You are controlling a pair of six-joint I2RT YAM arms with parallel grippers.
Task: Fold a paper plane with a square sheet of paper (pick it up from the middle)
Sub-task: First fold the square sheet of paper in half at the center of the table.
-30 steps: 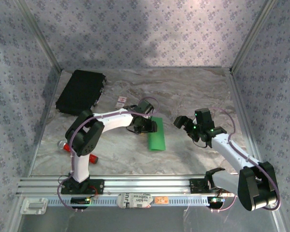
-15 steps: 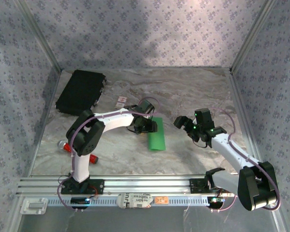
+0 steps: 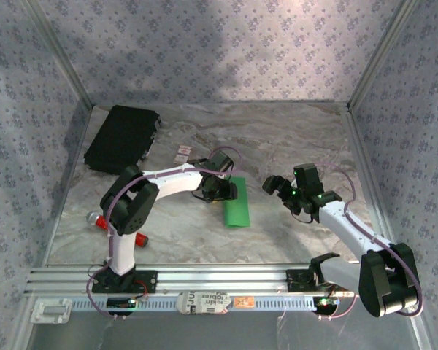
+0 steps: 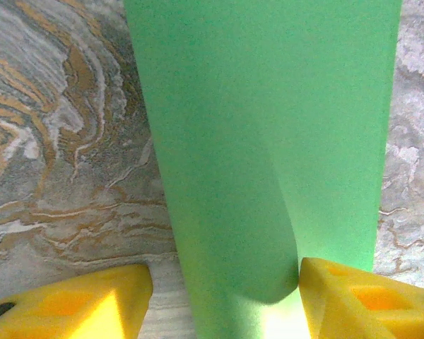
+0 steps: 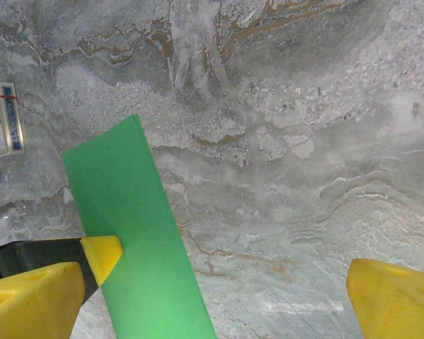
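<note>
The square sheet of paper (image 3: 236,204) lies on the marble table as a long, narrow, bright green folded strip. My left gripper (image 3: 220,191) sits low at the strip's far left corner. In the left wrist view the paper (image 4: 268,141) runs between the yellow fingers. Its upper layer bulges up against the right finger (image 4: 353,296), while bare table shows between the paper and the left finger (image 4: 78,304). The left gripper (image 4: 224,286) is open. My right gripper (image 3: 277,187) hovers open to the right of the strip, over bare table. In its view (image 5: 215,282) the paper (image 5: 138,240) lies at the left.
A black rectangular case (image 3: 123,138) lies at the far left. A small white card with red marks (image 3: 182,154) lies between it and the left arm. A red tool (image 3: 98,221) shows beside the left arm's base. Patterned walls close in the table.
</note>
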